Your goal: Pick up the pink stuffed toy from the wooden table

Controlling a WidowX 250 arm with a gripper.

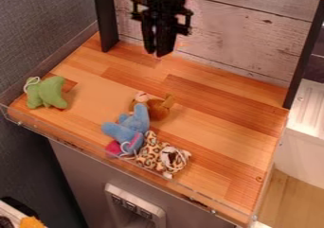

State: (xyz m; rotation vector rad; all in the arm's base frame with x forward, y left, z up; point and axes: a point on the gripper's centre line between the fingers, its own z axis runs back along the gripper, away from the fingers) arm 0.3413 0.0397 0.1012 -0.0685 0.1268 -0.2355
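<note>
While the gripper [156,53] hangs over the far side, open or closed I cannot tell, the green toy [48,93] lies left; the brown toy [159,109], blue toy [130,127] and spotted toy [150,153] bunch nearer the middle; moving them seems unstarted.

Blk arm w/ blk two-finger hand [159,51], small side brackets.

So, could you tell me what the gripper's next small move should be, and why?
I'd probably ease the gripper toward the green plush toy: it lies apart, while the blue toy, brown toy and spotted toy crowd together.
</note>
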